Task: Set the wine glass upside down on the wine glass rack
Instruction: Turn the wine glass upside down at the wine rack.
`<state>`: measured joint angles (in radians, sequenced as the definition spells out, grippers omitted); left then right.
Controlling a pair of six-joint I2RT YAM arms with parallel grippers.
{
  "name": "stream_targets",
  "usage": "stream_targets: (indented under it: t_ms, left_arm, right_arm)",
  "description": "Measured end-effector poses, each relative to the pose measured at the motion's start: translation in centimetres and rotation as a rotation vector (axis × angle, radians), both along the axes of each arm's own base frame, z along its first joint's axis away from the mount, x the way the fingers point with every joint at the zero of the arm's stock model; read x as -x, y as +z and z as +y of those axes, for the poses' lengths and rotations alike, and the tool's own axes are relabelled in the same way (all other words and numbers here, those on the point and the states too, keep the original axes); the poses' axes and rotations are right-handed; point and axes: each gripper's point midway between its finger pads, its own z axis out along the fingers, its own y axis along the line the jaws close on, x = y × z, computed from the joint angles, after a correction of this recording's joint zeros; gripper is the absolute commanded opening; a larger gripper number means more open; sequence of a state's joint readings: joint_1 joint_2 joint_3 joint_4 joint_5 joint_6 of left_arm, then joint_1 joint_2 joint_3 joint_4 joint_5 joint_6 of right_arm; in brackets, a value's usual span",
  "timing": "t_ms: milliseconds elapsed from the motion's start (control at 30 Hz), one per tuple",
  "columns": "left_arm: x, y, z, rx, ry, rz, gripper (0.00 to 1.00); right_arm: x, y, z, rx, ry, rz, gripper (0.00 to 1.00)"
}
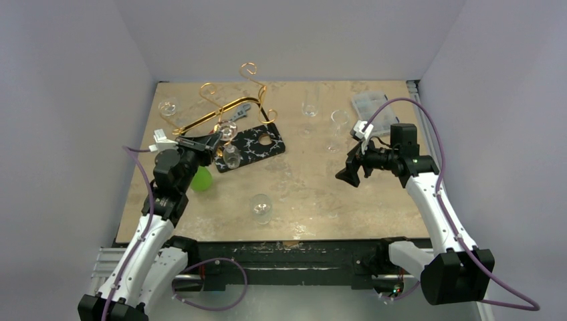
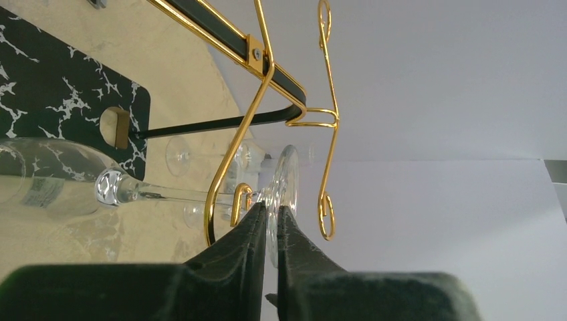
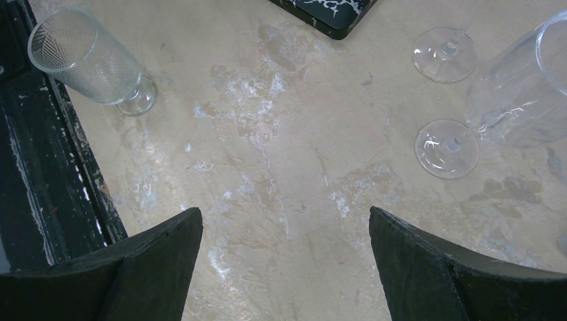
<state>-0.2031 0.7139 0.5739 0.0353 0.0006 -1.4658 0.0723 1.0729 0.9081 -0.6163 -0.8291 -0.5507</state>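
Left claw (image 2: 273, 211) pinches the foot of the inverted glass (image 2: 60, 179), its stem at a near arm of the rack (image 2: 245, 126); seating seems nearly done, release pending. Right claw (image 3: 285, 212) stands wide, empty.

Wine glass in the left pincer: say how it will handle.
Likely fragile: the wine glass is thin clear glass on a slender stem. Probably slippery: the left pincer pinches only its smooth foot rim. Held sideways, the bowl may lever it loose.
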Motion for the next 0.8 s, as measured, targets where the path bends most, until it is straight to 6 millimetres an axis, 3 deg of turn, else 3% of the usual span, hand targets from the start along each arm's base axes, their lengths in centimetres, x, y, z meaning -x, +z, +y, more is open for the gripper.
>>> stream_targets:
  t_ms: [133,367,800]
  left_arm:
    - [0.0,0.3,-0.1,0.007,-0.004,-0.011,0.28]
    - [0.1,0.6,-0.1,0.013,-0.006,-0.02,0.36]
    - [0.2,1.4,-0.4,-0.006,-0.023,-0.008,0.6]
  right_arm:
    - [0.0,0.0,0.0,0.0,0.0,0.0,0.91]
    - [0.0,0.0,0.0,0.0,0.0,-0.001,0.91]
    - [0.0,0.0,0.0,0.0,0.0,-0.001,0.91]
